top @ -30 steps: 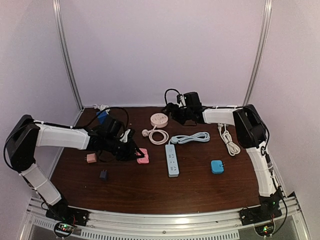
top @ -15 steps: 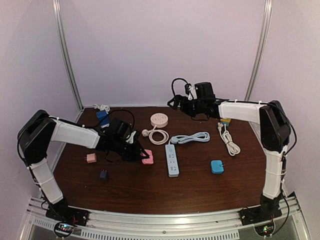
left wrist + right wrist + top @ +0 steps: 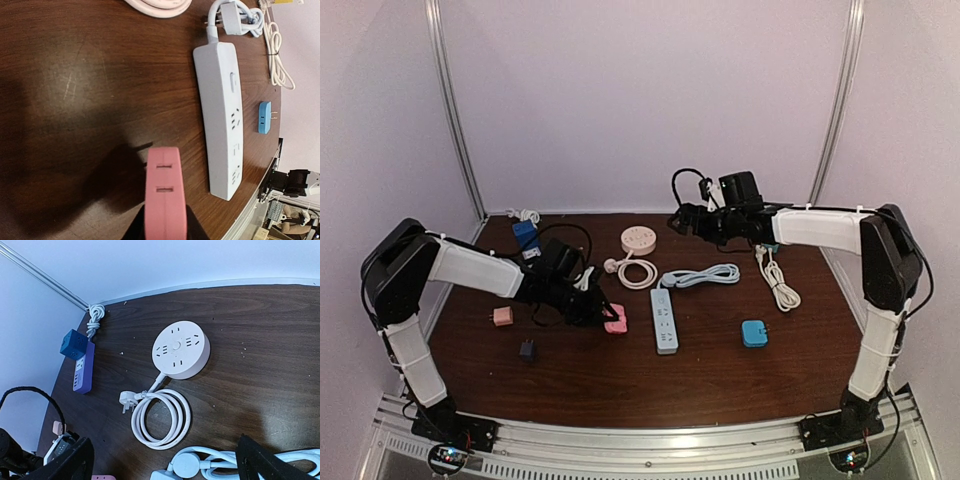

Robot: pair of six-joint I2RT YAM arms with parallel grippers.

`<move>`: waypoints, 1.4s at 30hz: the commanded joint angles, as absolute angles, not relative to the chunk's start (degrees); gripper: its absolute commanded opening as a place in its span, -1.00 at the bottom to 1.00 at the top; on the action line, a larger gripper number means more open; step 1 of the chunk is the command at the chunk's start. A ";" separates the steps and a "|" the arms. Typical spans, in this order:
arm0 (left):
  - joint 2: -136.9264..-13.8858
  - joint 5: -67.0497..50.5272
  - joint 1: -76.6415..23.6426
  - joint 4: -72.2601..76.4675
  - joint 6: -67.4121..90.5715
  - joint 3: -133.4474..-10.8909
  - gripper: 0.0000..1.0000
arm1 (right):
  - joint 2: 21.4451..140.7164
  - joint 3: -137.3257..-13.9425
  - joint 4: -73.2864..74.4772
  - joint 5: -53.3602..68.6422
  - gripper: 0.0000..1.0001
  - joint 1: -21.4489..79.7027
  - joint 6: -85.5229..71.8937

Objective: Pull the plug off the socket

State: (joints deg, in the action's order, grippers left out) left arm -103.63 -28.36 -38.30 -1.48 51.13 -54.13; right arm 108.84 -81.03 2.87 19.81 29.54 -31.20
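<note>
- The left tool point(image 3: 164, 229) is clamped on a pink rectangular plastic socket block point(image 3: 162, 190), with a dark finger on each side of the block's near end
- The block's upper face shows two slots; I cannot tell whether anything is plugged into its other faces
- In the top view the left tool point(image 3: 598, 310) sits low over the dark brown wooden bench point(image 3: 720, 385), left of centre, and the block point(image 3: 615, 322) juts out of it to the right
- Whether the block touches the bench or hangs just above it cannot be told
- Near the block's right side, not touching it, lies a long white power strip point(image 3: 220, 115), with its pale lead bundled point(image 3: 702, 275) at its far end
- Left of the left tool are a small pale pink plug adapter point(image 3: 503, 316) and, nearer the front edge, a small dark plug adapter point(image 3: 527, 350)
- The right tool point(image 3: 685, 218) hovers above the rear of the bench with its jaws spread wide, and nothing is between them
- Below it sits a round white socket disc point(image 3: 181, 349), whose white cable is coiled point(image 3: 160, 417) in front of it
- A blue cube socket point(image 3: 72, 345) and a purple strip point(image 3: 82, 374) lie in the rear left corner
- A small blue adapter point(image 3: 754, 333) and a bundled white cord point(image 3: 778, 280) lie on the right side of the bench
</note>
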 commanded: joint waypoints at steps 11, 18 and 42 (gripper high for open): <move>-102.94 -24.09 -38.14 -7.54 46.41 -56.95 -0.14 | 101.05 -74.47 4.13 17.21 1.00 29.79 -29.28; -100.03 -17.54 -38.14 -14.59 42.39 -59.69 0.19 | 97.56 -73.04 6.59 15.43 1.00 29.93 -27.75; -104.98 22.74 -23.61 -38.58 38.26 -81.09 0.45 | 94.48 -72.30 7.42 13.24 1.00 31.54 -24.10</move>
